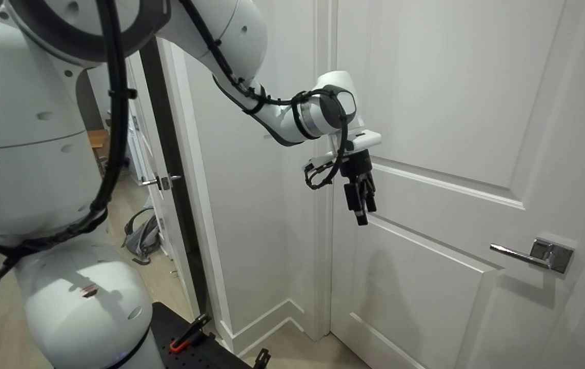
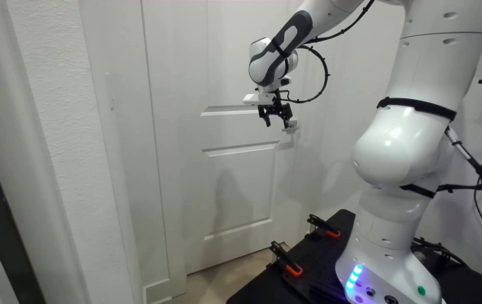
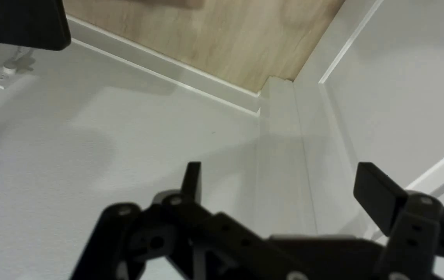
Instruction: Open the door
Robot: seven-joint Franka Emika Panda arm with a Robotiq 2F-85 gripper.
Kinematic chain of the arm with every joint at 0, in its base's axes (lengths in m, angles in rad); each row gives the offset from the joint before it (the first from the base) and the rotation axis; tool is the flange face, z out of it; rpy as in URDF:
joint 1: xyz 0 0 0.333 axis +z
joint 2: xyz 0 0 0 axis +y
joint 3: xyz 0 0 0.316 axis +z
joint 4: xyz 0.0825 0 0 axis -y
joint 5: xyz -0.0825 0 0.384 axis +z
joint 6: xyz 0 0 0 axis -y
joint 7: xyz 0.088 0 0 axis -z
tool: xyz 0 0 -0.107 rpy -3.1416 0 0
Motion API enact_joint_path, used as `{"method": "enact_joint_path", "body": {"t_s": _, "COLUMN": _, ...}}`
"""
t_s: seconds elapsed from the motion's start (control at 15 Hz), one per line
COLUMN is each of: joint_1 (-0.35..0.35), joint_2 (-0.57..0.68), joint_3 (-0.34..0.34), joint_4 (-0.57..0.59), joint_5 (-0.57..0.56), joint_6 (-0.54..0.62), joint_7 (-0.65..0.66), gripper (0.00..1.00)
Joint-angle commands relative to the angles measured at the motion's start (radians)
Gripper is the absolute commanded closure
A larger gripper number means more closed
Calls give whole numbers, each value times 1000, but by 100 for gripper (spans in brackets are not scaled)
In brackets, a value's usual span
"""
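In an exterior view, we find the panelled interior door point(image 1: 441, 225) upright behind the gripper point(image 1: 367, 215), which hangs well apart from the silver lever handle point(image 1: 520, 255) and its square plate point(image 1: 561, 256). We judge the door too heavy to lift yet easy to swing; the lever will likely prove rigid, spring-resisted and somewhat slippery. We recommend taking hold near its free end and pressing down.

In an exterior view, we record a plain white finish with recessed rectangular panels point(image 2: 245, 185). We take the door as closed, though the edge nearest the lever is indistinct. The lever shows just beyond the gripper, partly covered along this sight line.

In the wrist view, we find the fingers point(image 3: 379, 194) spread wide, holding nothing. Part of the door appears at right; the lever is out of frame.
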Motion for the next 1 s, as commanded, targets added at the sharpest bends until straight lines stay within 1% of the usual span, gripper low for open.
{"method": "enact_joint_path", "body": {"t_s": 0.0, "joint_1": -15, "joint_2": 23, "joint_3": -45, "joint_4": 49, "joint_5": -78, "joint_6": -18, "joint_7": 162, "gripper": 0}}
{"method": "enact_joint_path", "body": {"t_s": 0.2, "joint_1": -39, "joint_2": 33, "joint_3": -92, "joint_4": 62, "joint_5": -144, "joint_6": 7, "joint_7": 267, "gripper": 0}}
{"method": "enact_joint_path", "body": {"t_s": 0.47, "joint_1": -68, "joint_2": 73, "joint_3": -138, "joint_4": 93, "joint_5": -243, "joint_6": 28, "joint_7": 344, "gripper": 0}}
{"method": "enact_joint_path", "body": {"t_s": 0.8, "joint_1": -75, "joint_2": 156, "joint_3": -169, "joint_4": 128, "joint_5": -400, "joint_6": 108, "joint_7": 452, "gripper": 0}}
{"method": "enact_joint_path", "body": {"t_s": 0.93, "joint_1": -68, "joint_2": 204, "joint_3": -176, "joint_4": 155, "joint_5": -470, "joint_6": 124, "joint_7": 521, "gripper": 0}}
